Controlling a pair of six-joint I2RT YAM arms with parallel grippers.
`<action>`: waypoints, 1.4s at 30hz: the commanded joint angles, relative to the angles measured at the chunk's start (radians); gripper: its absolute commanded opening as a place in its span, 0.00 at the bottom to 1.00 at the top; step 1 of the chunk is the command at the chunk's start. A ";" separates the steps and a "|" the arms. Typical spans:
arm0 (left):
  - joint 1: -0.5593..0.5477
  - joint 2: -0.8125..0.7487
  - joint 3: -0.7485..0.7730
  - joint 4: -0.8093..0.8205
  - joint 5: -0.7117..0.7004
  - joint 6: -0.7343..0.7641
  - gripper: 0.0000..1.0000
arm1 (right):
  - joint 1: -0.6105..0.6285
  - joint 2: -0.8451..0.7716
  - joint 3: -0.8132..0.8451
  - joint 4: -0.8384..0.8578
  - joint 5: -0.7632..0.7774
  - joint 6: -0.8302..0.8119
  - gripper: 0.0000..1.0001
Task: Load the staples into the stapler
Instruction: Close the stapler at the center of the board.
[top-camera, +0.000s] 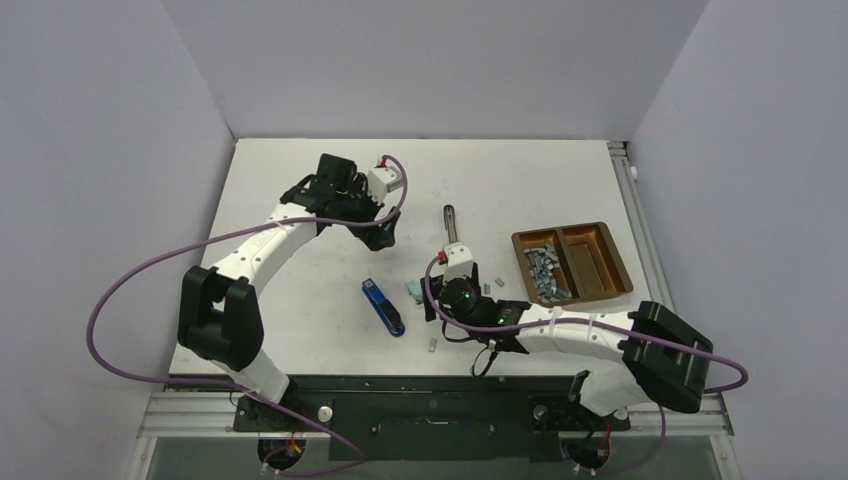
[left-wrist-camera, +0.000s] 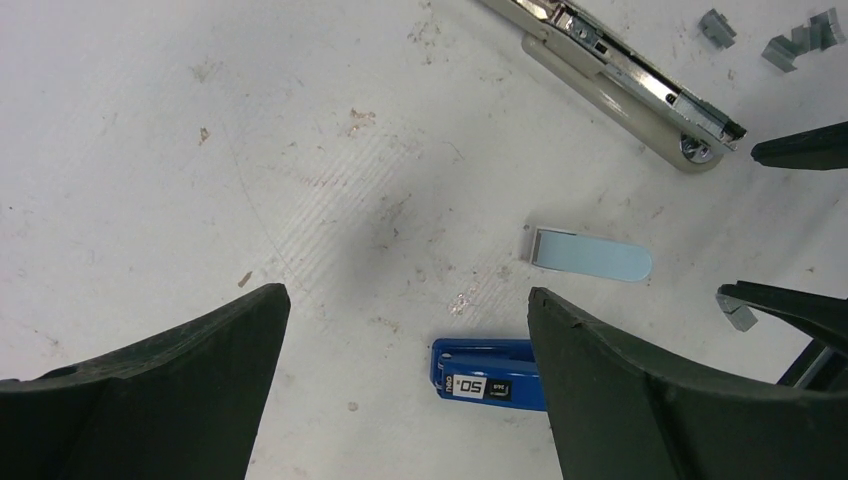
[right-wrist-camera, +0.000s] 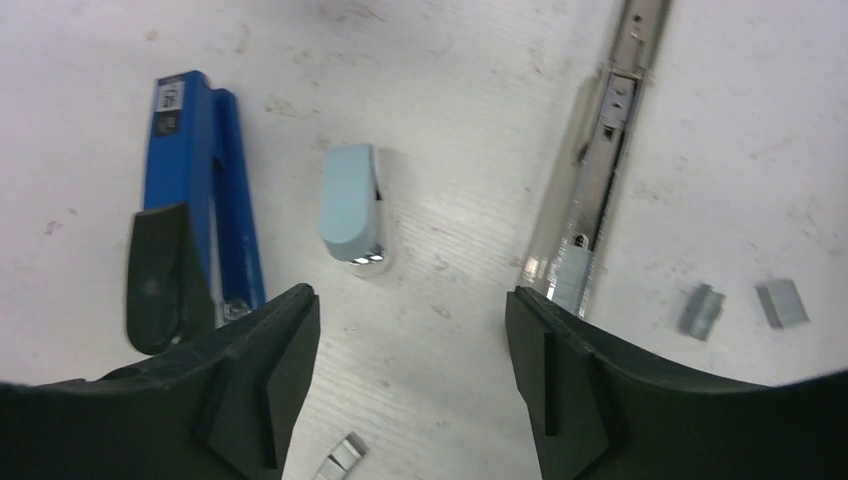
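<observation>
While tilted downward, the right gripper (right-wrist-camera: 410, 300) gapes empty.

Scuffed white table (top-camera: 300, 180): blue stapler (top-camera: 383, 307), opened beige stapler (top-camera: 452, 222), pale blue-green mini stapler, wooden tray (top-camera: 598, 260), scattered staple strips (right-wrist-camera: 700, 311).

The left arm reaches from its base toward one o'clock with the elbow bent and the left claw (top-camera: 383, 236) tipped downward, its fingers spread wide with nothing between them, while the right arm folds low toward nine o'clock, the right claw (top-camera: 455, 252) aimed at twelve o'clock, fingers parted and empty.
</observation>
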 joint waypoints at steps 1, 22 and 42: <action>0.010 0.017 0.069 -0.019 0.041 -0.014 0.87 | -0.012 -0.043 0.013 -0.170 0.140 0.090 0.70; -0.203 0.036 -0.109 0.103 -0.045 0.087 0.86 | -0.078 -0.102 -0.042 -0.132 0.128 0.118 0.59; -0.312 0.089 -0.167 0.161 -0.197 0.191 0.86 | -0.156 -0.217 -0.168 -0.128 0.090 0.196 0.59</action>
